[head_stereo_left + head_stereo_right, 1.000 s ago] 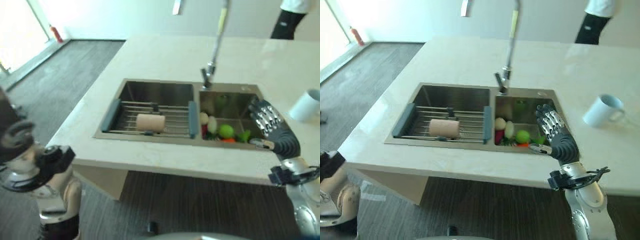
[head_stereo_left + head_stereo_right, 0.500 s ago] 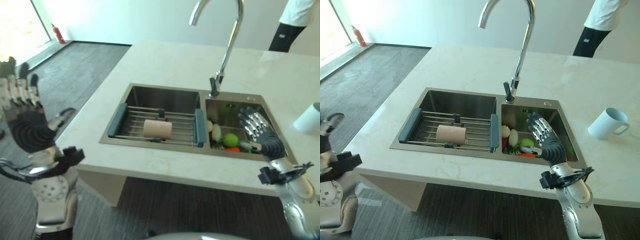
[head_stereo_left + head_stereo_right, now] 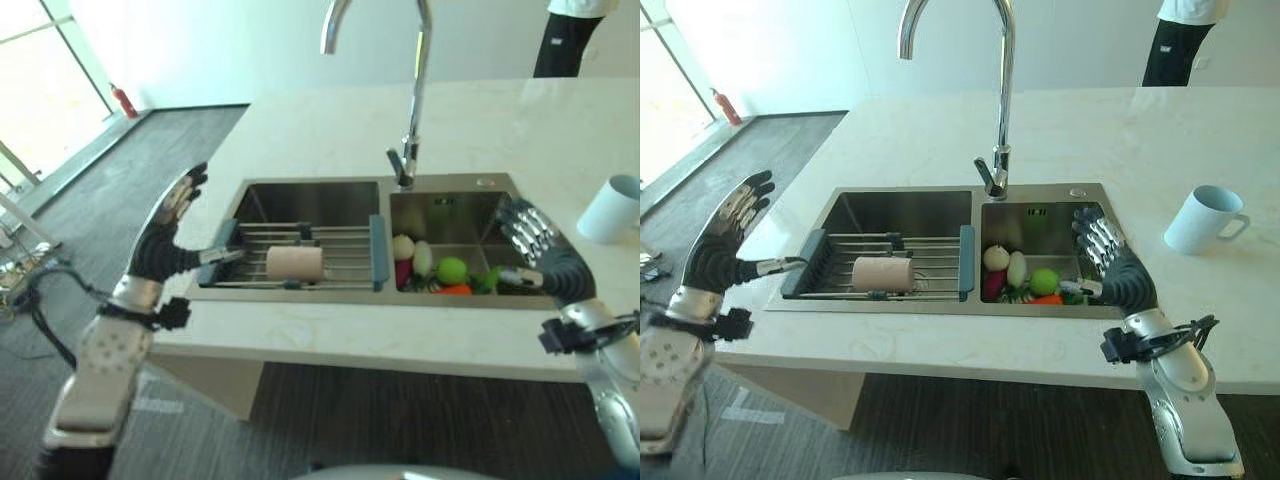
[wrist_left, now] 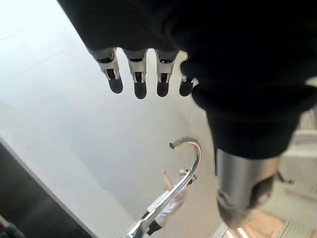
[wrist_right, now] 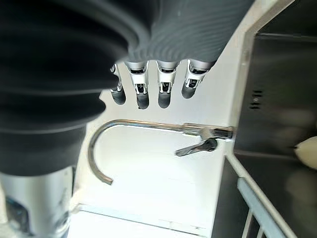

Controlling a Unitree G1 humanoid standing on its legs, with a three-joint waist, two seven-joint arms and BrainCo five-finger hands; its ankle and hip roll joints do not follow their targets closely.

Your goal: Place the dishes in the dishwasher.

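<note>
While the cup [image 3: 882,273] lies racked, left hand [image 3: 720,255] hovers beside.

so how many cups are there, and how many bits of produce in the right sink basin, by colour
cups: 2, a beige cup lying on the sink rack and a pale blue mug on the counter
pale produce: 2
green produce: 2
orange produce: 1
dark red produce: 1
total: 8, though more may be hidden in the pile

Cream marbled countertop [image 3: 940,140], steel double sink [image 3: 900,210] with a grey-ended wire rack [image 3: 880,265] holding a beige cup [image 3: 883,273]. Green, white and orange-red produce [image 3: 1025,280] by my right hand [image 3: 1118,275]; pale blue mug [image 3: 1202,220], chrome faucet [image 3: 1002,80].
</note>
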